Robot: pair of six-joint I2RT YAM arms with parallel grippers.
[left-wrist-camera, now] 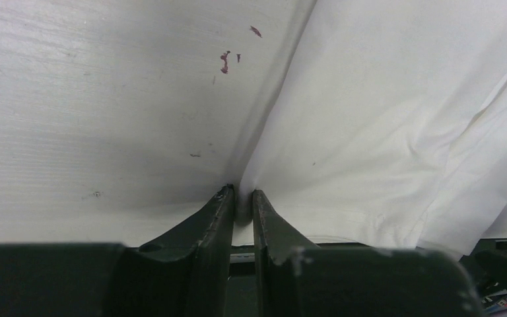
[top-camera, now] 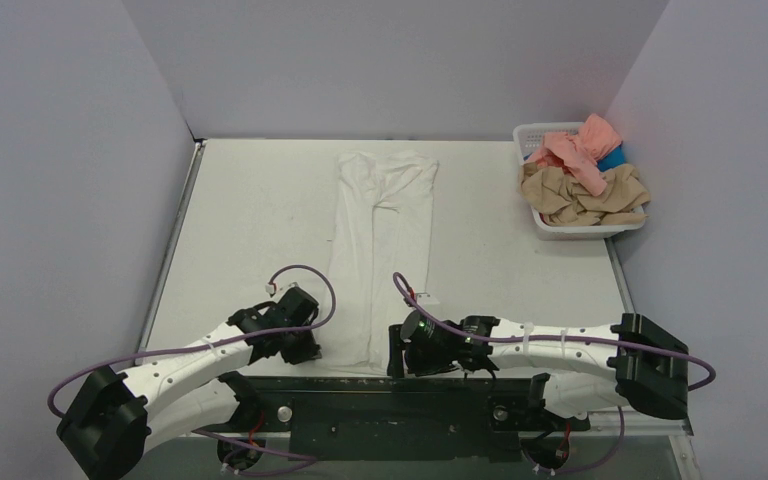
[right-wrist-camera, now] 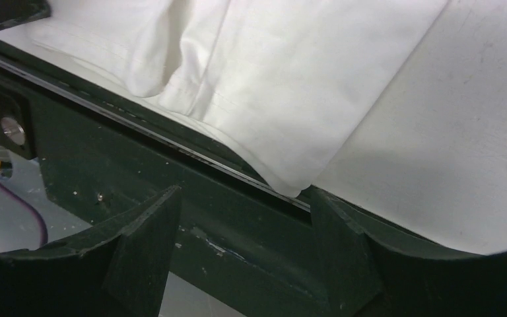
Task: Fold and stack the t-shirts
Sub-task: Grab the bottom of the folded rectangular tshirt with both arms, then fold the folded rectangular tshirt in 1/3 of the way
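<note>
A white t-shirt (top-camera: 380,250) lies in a long narrow strip down the middle of the table, its hem at the near edge. My left gripper (top-camera: 312,352) is at the hem's left corner. In the left wrist view it (left-wrist-camera: 243,195) is shut on a pinch of the white cloth (left-wrist-camera: 383,119). My right gripper (top-camera: 397,352) is at the hem's right corner. In the right wrist view it (right-wrist-camera: 244,193) is open, just short of the cloth's corner (right-wrist-camera: 284,79), holding nothing. Salmon-pink (top-camera: 580,150), tan (top-camera: 585,195) and blue (top-camera: 612,158) t-shirts lie heaped in the basket.
The white lattice basket (top-camera: 535,132) stands at the far right of the table (top-camera: 250,220). Grey walls close in the left, back and right. A dark base rail (right-wrist-camera: 171,172) runs along the near edge under the hem. Small red marks (left-wrist-camera: 225,61) dot the table.
</note>
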